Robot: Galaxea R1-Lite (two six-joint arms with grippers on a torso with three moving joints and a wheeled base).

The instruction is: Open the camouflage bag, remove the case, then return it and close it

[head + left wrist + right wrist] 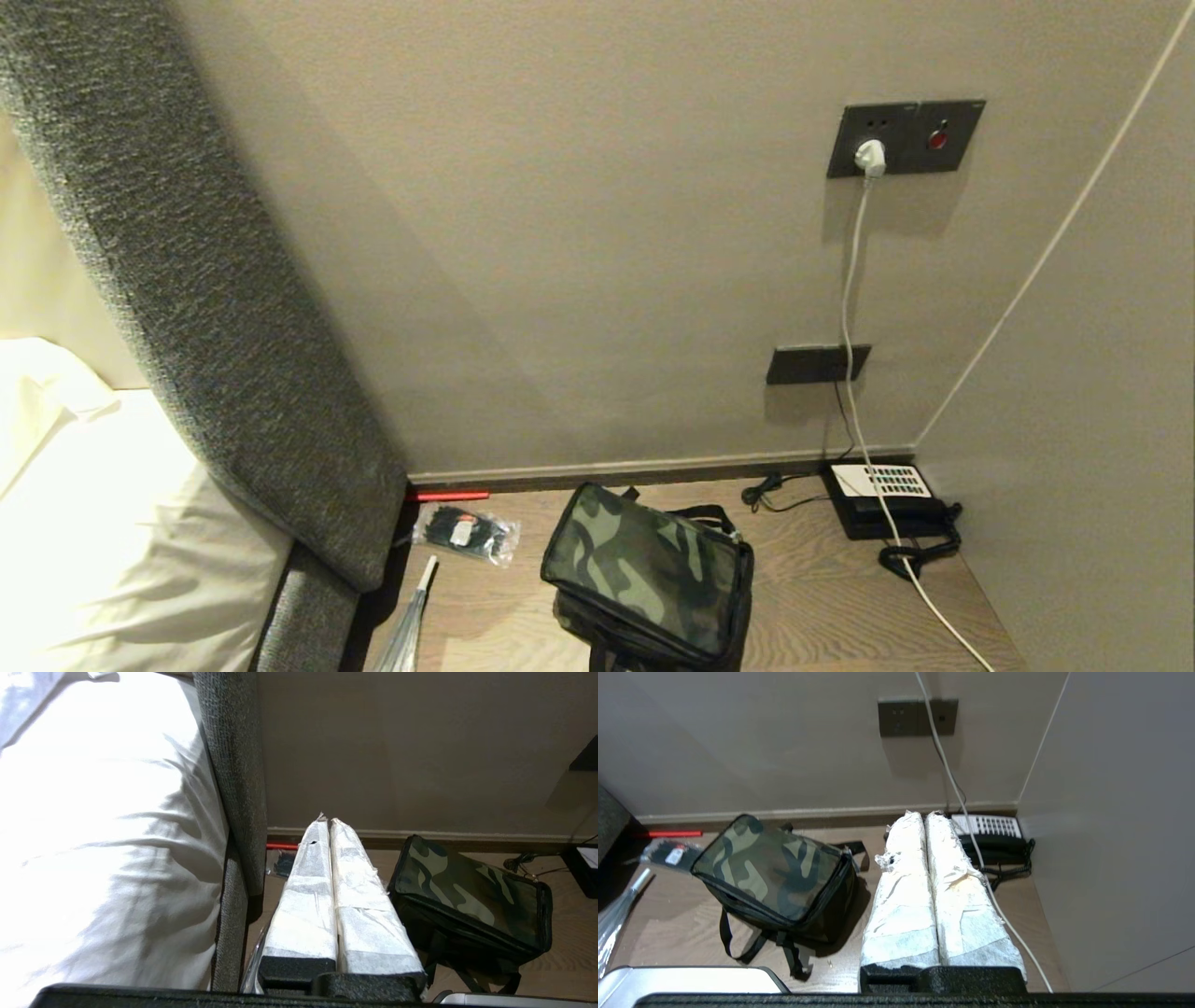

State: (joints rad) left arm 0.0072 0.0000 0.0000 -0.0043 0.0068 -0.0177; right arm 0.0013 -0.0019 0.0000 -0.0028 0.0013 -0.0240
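Camouflage bag (646,571) sits zipped shut mid-floor (812,597), bare wood on either side; the case isn't visible. Telephone (887,501) fills the far right corner, plastic packet (465,533) far left. Left claw (330,823) and right claw (923,815) both clenched, empty, short of the bag.

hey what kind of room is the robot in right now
Most likely a hotel bedroom, beside the bed. A white pillow lies against a grey padded headboard, and a black telephone sits in the corner beneath wall sockets. The camouflage bag is on the wooden floor.
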